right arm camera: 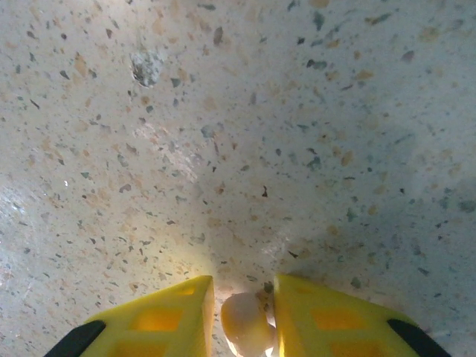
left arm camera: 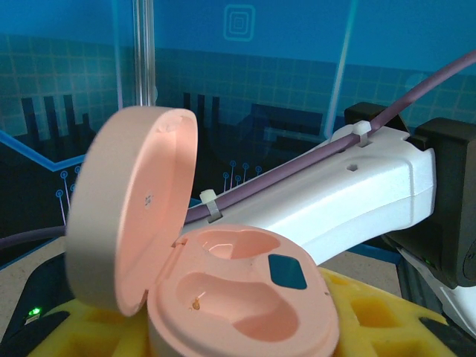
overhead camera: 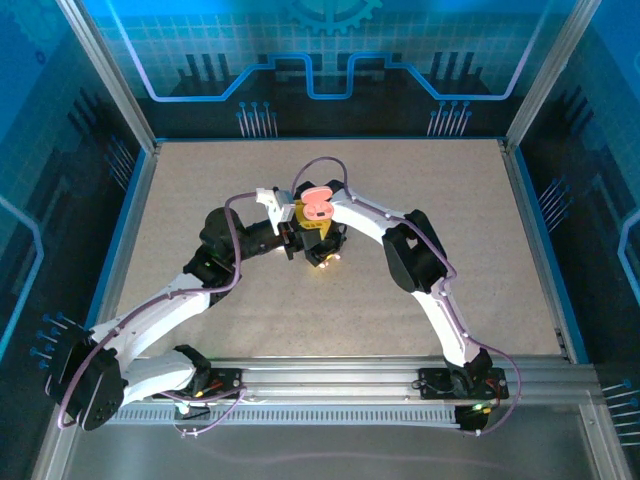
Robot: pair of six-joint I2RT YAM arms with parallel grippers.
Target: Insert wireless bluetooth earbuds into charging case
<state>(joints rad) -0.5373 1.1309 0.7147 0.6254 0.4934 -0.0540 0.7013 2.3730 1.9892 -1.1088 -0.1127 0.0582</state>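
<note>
A pink pebble-shaped charging case [left arm camera: 245,290] stands between the yellow fingers [left arm camera: 387,320] of my left gripper [left arm camera: 245,335], which is shut on it. Its lid [left arm camera: 134,216] is swung up to the left, and both moulded wells are bare. In the top view the case [overhead camera: 318,204] is held above mid-table with the left gripper [overhead camera: 303,222] under it. My right gripper [overhead camera: 325,256] points down at the table just in front of it. A small pale pinkish-white earbud [right arm camera: 245,327] lies on the tabletop between the right gripper's [right arm camera: 244,282] yellow fingers, which are closing in on both sides.
The speckled beige tabletop [overhead camera: 440,200] stretches all round the two grippers. The right arm's white link [left arm camera: 349,201] and its purple cable [left arm camera: 297,175] pass close behind the case. Blue walls and metal frame posts [overhead camera: 110,90] bound the table.
</note>
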